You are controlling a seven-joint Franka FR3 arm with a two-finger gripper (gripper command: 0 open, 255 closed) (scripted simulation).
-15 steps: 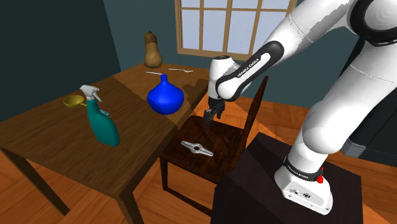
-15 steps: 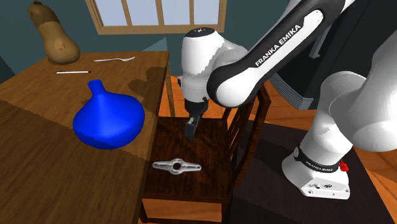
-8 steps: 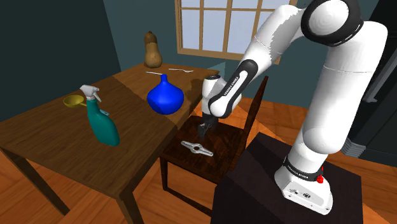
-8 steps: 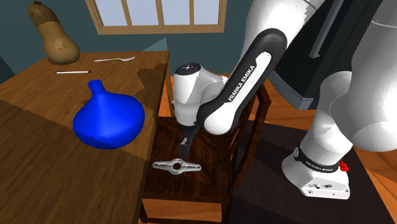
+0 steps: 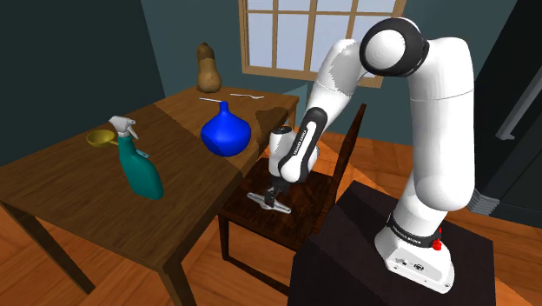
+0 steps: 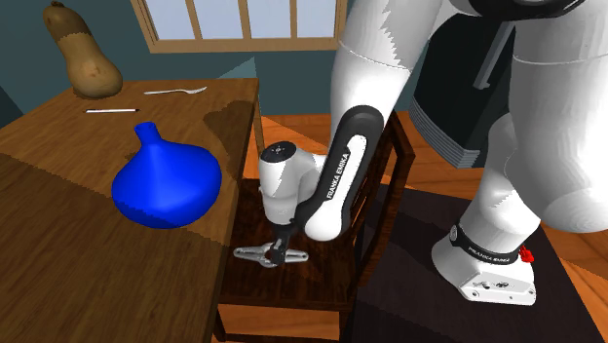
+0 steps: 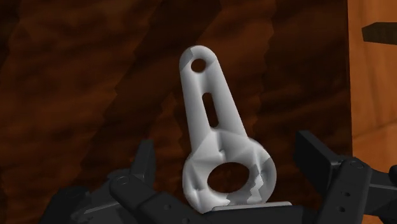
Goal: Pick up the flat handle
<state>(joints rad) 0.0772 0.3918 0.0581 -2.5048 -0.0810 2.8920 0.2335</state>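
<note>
Slippage is the main worry here, since the part is thin and lies flush on a hard surface.

Shoulder view: the flat handle (image 5: 258,198) rests on the dark chair seat (image 5: 300,207), just beside the worktop (image 5: 78,187), and the claw (image 5: 276,195) is down over its middle. The forearm runs close to the chair back (image 5: 352,148). A careless lift or tilt could knock the arm against it.

Second exterior view: the claw (image 6: 284,248) sits right at the handle (image 6: 255,253), low to the seat. If it is a shade too high, the fingers would likely close over the top of the metal and catch nothing. If it is too low, the tips would scrape the wood.

Wrist view: the claw (image 7: 228,151) is open, with one finger (image 7: 144,164) on each side of the ring-shaped hub and neither touching it. One slotted wing (image 7: 210,108) points away from the hand (the other is hidden beneath it). Because the hub is round, flat pads would meet it along narrow lines. An off-centre squeeze could push it sideways or let it spin in the grip, and the long wings could then make it droop or twist once it is raised.
</note>
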